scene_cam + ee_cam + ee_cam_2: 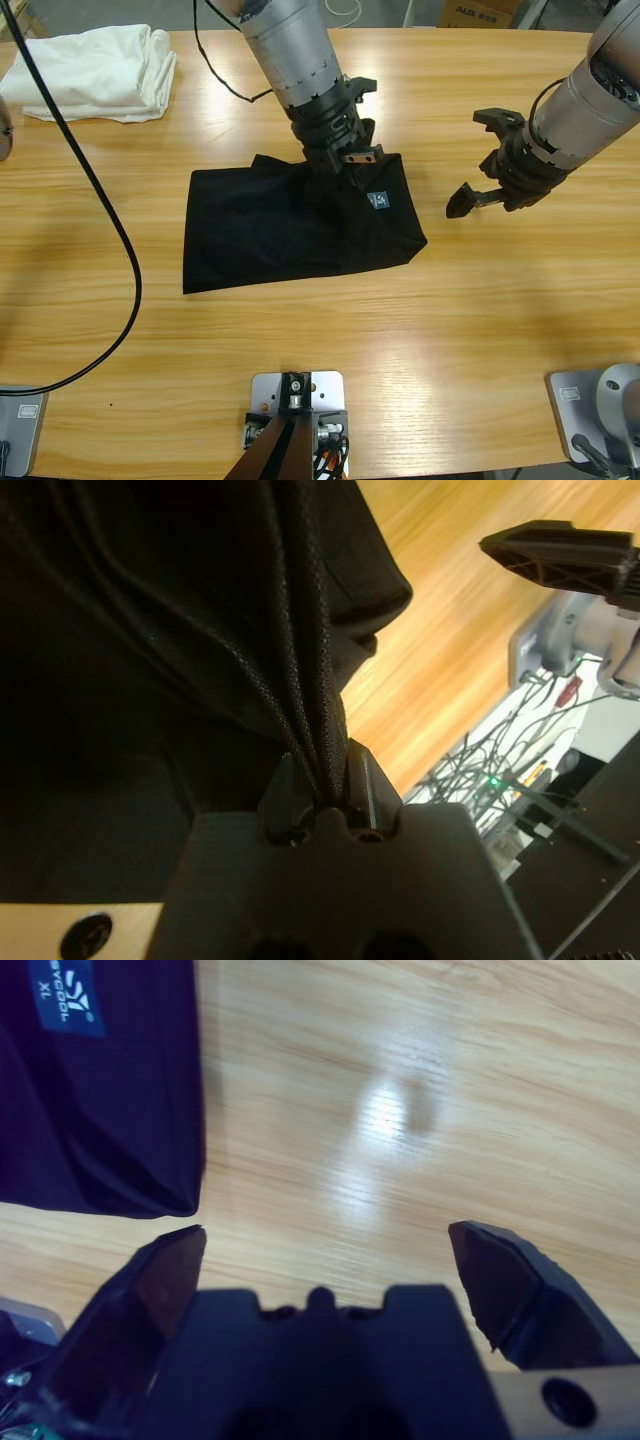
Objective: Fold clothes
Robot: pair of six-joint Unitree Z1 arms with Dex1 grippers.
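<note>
The black shirt [290,225] lies folded into a rough rectangle at the table's middle, its small blue neck label [378,200] facing up near the right end. My left gripper [345,155] comes down from the top and is shut on a bunched fold of the shirt [300,680] at its far edge; the left wrist view shows the fabric pinched between the jaws [322,785]. My right gripper [480,165] hovers open over bare wood to the right of the shirt. Its wrist view shows the shirt's corner [100,1090] and the label [66,995] at upper left.
A folded white cloth [95,72] lies at the table's back left corner. A black cable [100,200] curves across the left side of the table. Bare wood [500,300] lies to the right and in front of the shirt.
</note>
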